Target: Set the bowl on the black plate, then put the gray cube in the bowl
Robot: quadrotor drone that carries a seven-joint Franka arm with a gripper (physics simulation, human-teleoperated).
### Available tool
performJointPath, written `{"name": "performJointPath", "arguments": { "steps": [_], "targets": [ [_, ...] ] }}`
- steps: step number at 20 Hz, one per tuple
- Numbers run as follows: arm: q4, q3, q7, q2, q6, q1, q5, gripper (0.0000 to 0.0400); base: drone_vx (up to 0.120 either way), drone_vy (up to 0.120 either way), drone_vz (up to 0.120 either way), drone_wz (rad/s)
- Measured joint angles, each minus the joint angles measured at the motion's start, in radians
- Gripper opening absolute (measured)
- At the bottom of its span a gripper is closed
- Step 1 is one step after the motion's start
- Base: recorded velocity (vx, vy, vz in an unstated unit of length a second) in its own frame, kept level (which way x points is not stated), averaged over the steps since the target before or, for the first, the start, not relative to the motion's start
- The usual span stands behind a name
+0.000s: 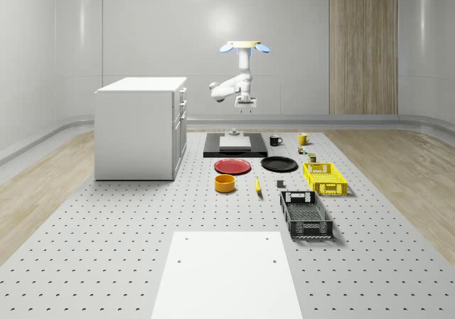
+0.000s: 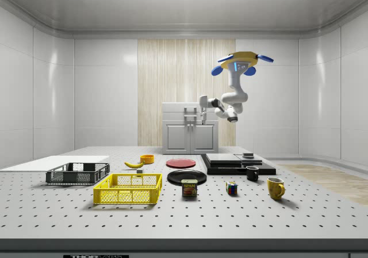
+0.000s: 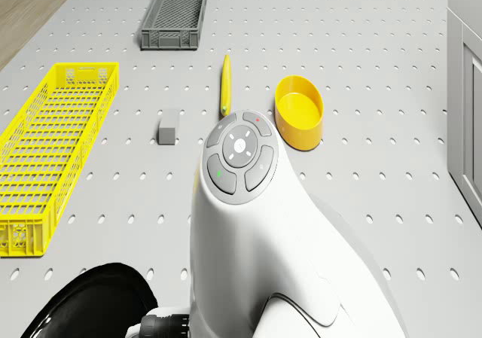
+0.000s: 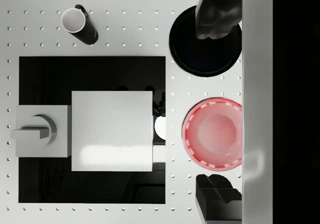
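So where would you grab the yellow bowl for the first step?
By its rim, coming straight down from above. The bowl stands upright and open-topped with thin walls, so one finger can go inside and one outside. The banana lies beside it but apart, leaving the rim free.

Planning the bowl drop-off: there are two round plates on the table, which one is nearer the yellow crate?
The black plate. It lies on the crate side of the red plate, close to the yellow crate; the red one is nearer the cabinet.
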Motion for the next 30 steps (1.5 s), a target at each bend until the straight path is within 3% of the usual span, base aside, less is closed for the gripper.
{"name": "performJointPath", "arguments": {
  "steps": [14,18,30],
  "targets": [
    [0.005,0.02,0.021,-0.066,0.061,-0.022,0.034,0.04,0.12,-0.111,-0.12,0.0],
    [0.006,0.025,0.026,-0.084,0.077,-0.027,0.043,0.04,0.12,-0.01,-0.11,0.0],
    [0.009,0.037,0.039,-0.133,0.122,-0.041,0.067,0.04,0.12,0.0,0.0,0.0]
  ]
}}
